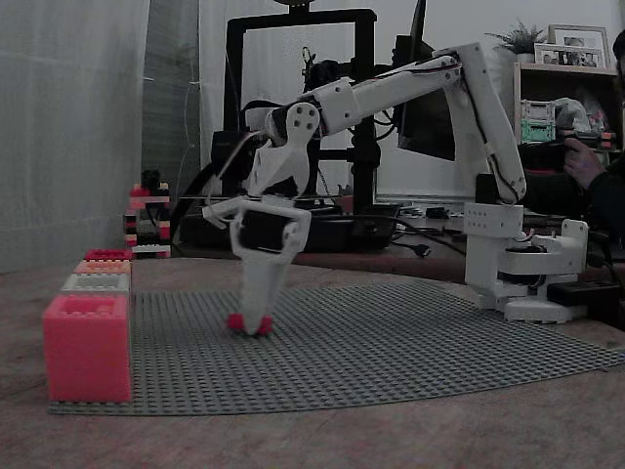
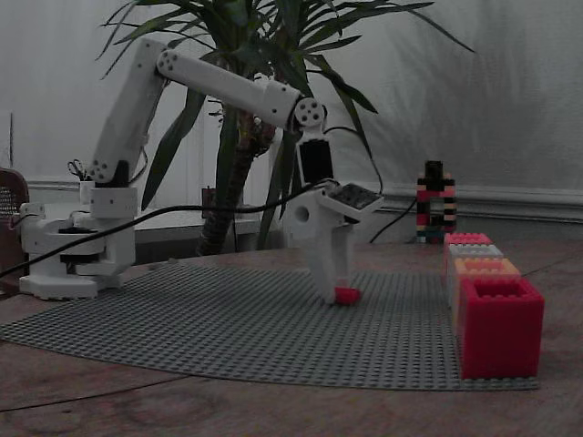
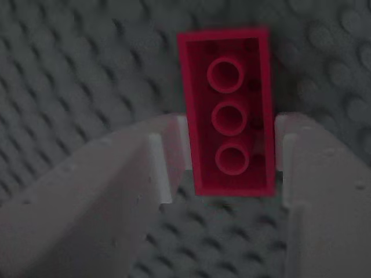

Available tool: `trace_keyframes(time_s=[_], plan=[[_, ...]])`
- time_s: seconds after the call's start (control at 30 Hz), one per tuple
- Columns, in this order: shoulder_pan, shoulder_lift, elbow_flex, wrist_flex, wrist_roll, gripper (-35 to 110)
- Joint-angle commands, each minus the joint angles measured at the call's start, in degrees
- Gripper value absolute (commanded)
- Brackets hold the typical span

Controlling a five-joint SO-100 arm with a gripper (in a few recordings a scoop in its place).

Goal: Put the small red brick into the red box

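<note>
On the grey studded mat point(image 1: 391, 342), I have my gripper point(image 3: 231, 152) closed around the small red brick point(image 3: 228, 110) (fingers touching both long sides).

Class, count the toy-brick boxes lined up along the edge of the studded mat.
4, in one row: the big pink-red box nearest the camera, then the grey box, the orange box, and the red box farthest.

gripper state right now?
Gripper: down at the grey baseplate, fingers on both sides of the small red brick; looks closed on it, brick not yet lifted.
</note>
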Motion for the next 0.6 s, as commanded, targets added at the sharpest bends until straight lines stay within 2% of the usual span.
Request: trace_keyframes(time_s=[0.0, 0.27, 0.43, 0.57], plan=[[-0.7, 2.0, -5.7, -4.1, 9.3, 0], [8.0, 6.1, -12.4, -16.8, 36.7, 0], [16.3, 5.4, -19.7, -17.1, 47.1, 0], [21.6, 2.6, -24.1, -19.0, 51.5, 0]])
